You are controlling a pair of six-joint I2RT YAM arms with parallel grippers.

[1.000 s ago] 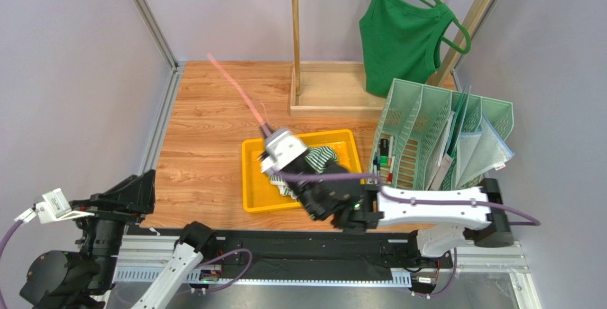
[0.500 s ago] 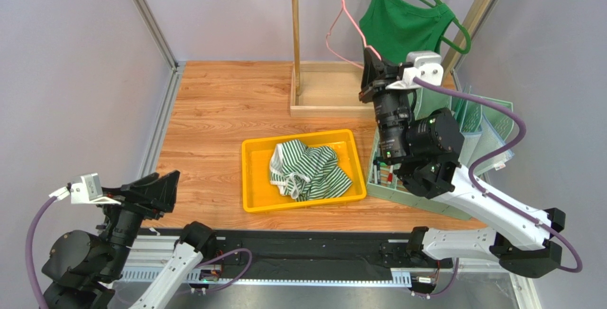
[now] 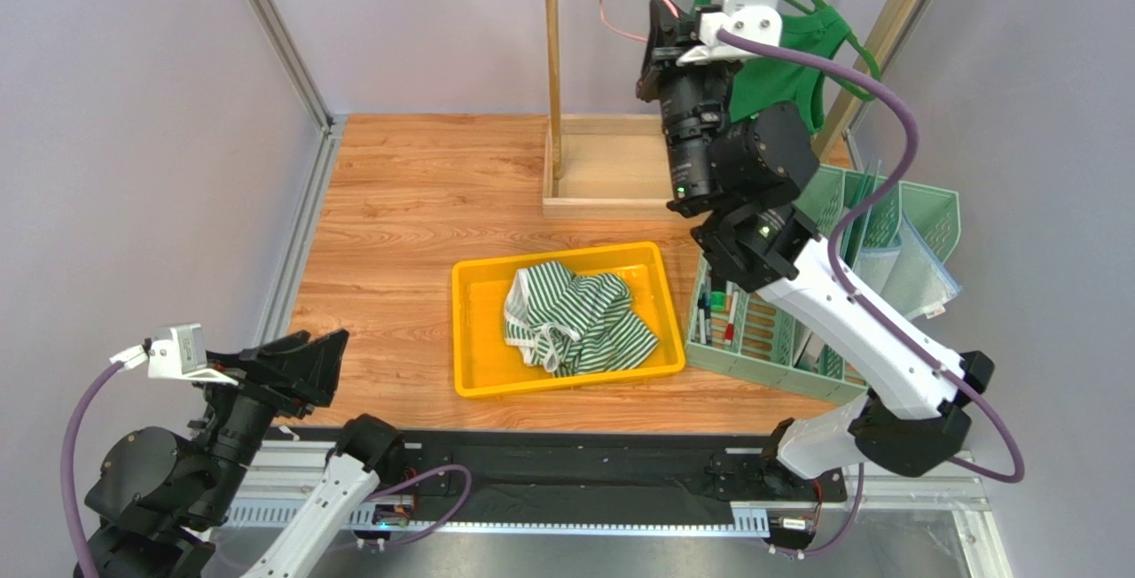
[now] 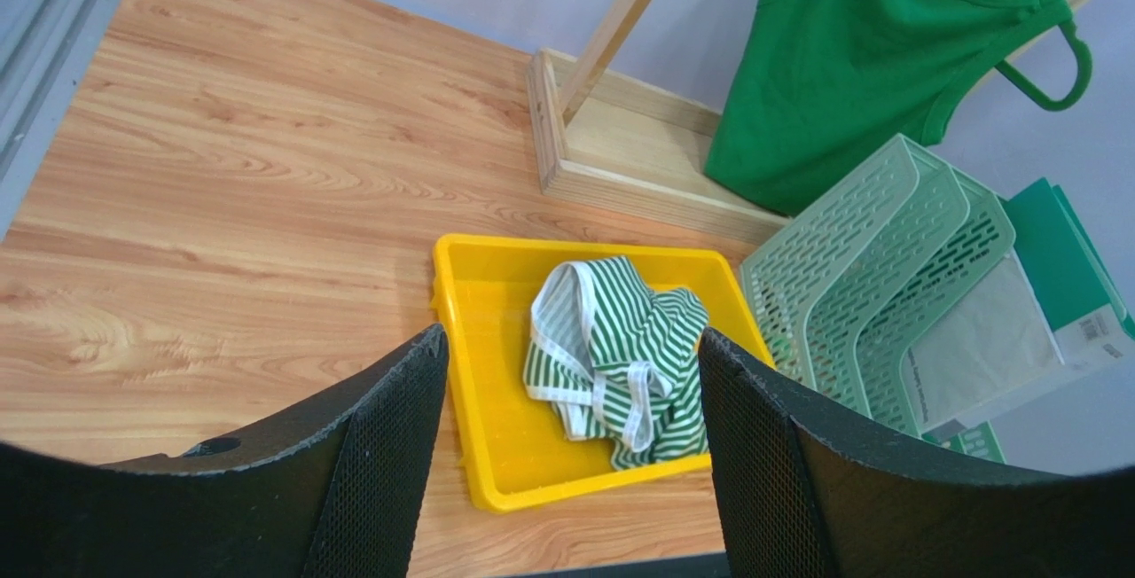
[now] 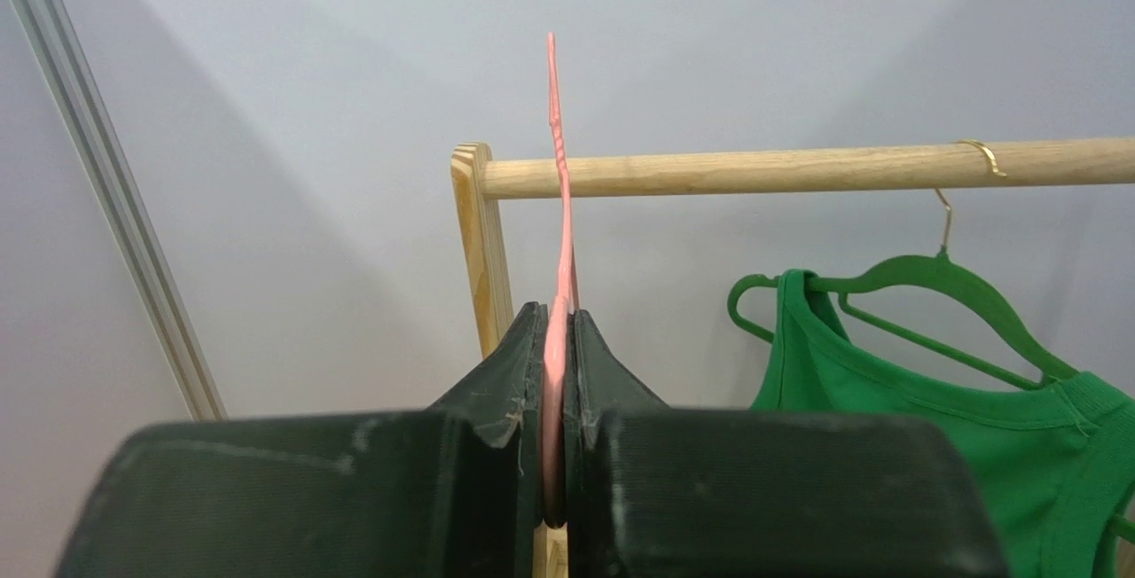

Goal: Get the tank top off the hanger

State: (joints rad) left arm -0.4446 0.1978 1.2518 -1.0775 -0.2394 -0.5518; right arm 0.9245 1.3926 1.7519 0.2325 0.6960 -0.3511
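A green-and-white striped tank top lies crumpled in the yellow tray, off any hanger; it also shows in the left wrist view. My right gripper is raised high and shut on a bare pink hanger. In the right wrist view the gripper pinches the pink hanger, whose top reaches up in front of the wooden rod. My left gripper is open and empty, well above the table at the near left, and looks towards the tray.
A green tank top hangs on a green hanger from the rod, right of the pink hanger. The wooden rack has a post and a base. A mint file rack stands right of the tray.
My right arm rose from the tray to the rack rod with the pink hanger, leaving the striped top in the tray. The left arm shifted slightly.
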